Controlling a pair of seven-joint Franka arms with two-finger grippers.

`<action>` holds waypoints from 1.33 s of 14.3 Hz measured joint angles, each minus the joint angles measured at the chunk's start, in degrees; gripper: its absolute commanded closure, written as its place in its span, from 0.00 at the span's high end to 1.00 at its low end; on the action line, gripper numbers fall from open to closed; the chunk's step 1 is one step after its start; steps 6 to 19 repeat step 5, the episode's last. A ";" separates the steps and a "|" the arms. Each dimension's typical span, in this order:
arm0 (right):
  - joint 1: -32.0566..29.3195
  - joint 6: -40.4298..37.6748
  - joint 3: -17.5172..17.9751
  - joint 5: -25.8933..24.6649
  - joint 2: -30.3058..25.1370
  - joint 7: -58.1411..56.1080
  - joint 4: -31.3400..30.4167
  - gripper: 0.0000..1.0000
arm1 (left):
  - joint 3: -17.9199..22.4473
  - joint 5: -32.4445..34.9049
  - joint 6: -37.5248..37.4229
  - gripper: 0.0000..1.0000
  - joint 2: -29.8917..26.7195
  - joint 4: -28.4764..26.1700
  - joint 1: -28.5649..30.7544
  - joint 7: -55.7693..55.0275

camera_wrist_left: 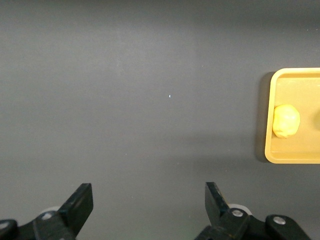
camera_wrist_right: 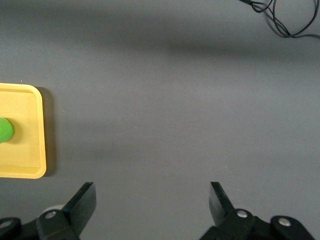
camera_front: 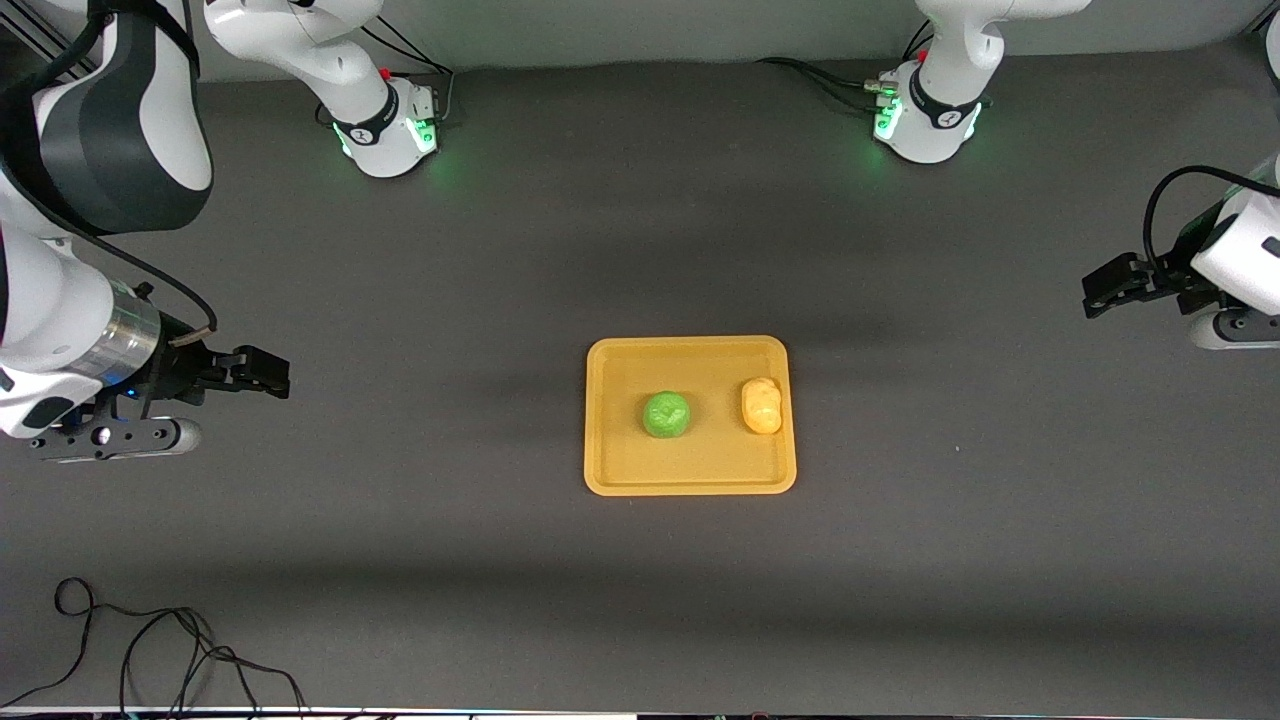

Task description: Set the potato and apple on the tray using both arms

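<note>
The table (camera_front: 640, 250) is a wide dark grey sheet, bare across most of its spread; the two white arms stand drawn back to its ends, the right arm (camera_front: 80, 200) looming large at its own end, the left arm (camera_front: 1240, 250) only partly in sight at the other. Near the middle, somewhat toward the front camera, lies the yellow-orange tray (camera_front: 690, 470), flat, its low rim all round; there is broad open grey on every side of it.

The right gripper (camera_front: 268, 372) hangs over bare table well apart from the tray; its wrist view shows the fingers (camera_wrist_right: 82, 202) spread wide with nothing between them but grey surface, touching nothing. The left gripper (camera_front: 1100, 290) hangs likewise over bare table toward the left arm's end, well clear of the tray; its fingers (camera_wrist_left: 80, 202) are also parted wide and empty.

On the tray sits the apple (camera_front: 666, 414), round and bright green, about the tray's middle; beside it, toward the left arm's end and close to that rim, lies the potato (camera_front: 762, 405), lumpy and yellow; the two are apart, not touching. A loose black cable (camera_front: 150, 650) curls on the table nearest the front camera, at the right arm's end.
</note>
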 measured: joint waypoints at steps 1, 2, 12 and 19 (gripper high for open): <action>0.01 0.00 -0.01 0.00 0.01 0.00 -0.25 1.00 | 0.01 0.00 0.00 1.00 -0.16 0.05 0.00 0.00; -0.07 0.00 -0.12 0.00 0.01 0.00 -0.46 1.00 | 0.02 0.00 0.00 1.00 -0.19 0.06 0.00 0.01; -2.27 -0.04 -0.61 1.36 -0.01 -0.59 -0.69 1.00 | 0.05 0.00 0.00 1.00 -0.18 0.05 0.00 0.02; -2.27 -0.04 -0.61 1.36 -0.01 -0.59 -0.69 1.00 | 0.05 0.00 0.00 1.00 -0.18 0.05 0.00 0.02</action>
